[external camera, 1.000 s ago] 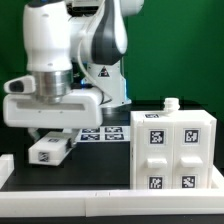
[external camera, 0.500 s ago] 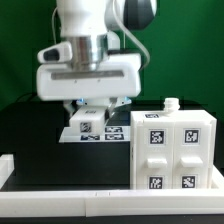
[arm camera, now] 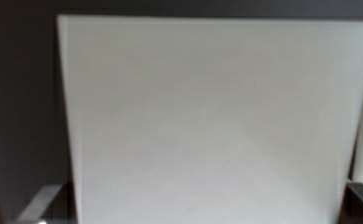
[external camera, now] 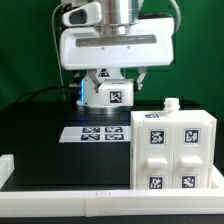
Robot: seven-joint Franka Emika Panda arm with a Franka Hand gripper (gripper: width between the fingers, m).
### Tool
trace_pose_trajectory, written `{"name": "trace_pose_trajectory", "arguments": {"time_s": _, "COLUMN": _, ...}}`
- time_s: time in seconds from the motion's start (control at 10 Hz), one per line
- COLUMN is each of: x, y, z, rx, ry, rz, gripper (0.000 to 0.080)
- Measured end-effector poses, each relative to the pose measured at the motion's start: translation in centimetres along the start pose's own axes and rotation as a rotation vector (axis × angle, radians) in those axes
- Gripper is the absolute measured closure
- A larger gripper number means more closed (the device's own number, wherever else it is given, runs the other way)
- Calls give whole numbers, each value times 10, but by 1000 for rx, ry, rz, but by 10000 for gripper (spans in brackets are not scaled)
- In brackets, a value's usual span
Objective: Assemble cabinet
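The cabinet [external camera: 172, 150] is a large white box with several square marker tags on its front, standing at the exterior view's right on the black table. A small white peg [external camera: 170, 102] sticks up from its top. My gripper [external camera: 108, 82] is shut on a smaller white tagged block [external camera: 110, 94] and holds it in the air, above the table and to the left of the cabinet's top. In the wrist view the block's plain white face [arm camera: 204, 120] fills nearly the whole picture, and a grey finger [arm camera: 43, 204] shows at its edge.
The marker board [external camera: 92, 133] lies flat on the table under the held block. A white rail [external camera: 60, 206] runs along the table's front edge, with a white corner piece [external camera: 5, 170] at the left. A green wall stands behind.
The gripper has lifted the white tagged block off the table at the left and carried it up and to the right, toward the cabinet.
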State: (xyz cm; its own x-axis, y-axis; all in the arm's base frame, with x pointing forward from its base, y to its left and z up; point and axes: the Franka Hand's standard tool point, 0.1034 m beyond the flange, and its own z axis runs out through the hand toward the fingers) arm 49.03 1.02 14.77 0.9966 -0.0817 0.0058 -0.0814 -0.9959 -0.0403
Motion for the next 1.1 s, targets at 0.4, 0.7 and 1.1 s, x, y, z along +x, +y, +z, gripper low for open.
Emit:
{"name": "trace_pose_trajectory", "arguments": {"time_s": 0.4, "x": -1, "y": 1, "z": 1, "rx": 0, "ry": -2, "rz": 0, "gripper": 239}}
{"name": "trace_pose_trajectory", "arguments": {"time_s": 0.7, "x": 26, "y": -23, "z": -23, "rx": 10, "ry": 14, "rz": -55, "gripper": 239}}
{"name": "trace_pose_trajectory", "arguments": {"time_s": 1.1, "x": 58, "y": -59, "z": -31, "rx": 16, "ry": 43, "rz": -60, "gripper": 238}}
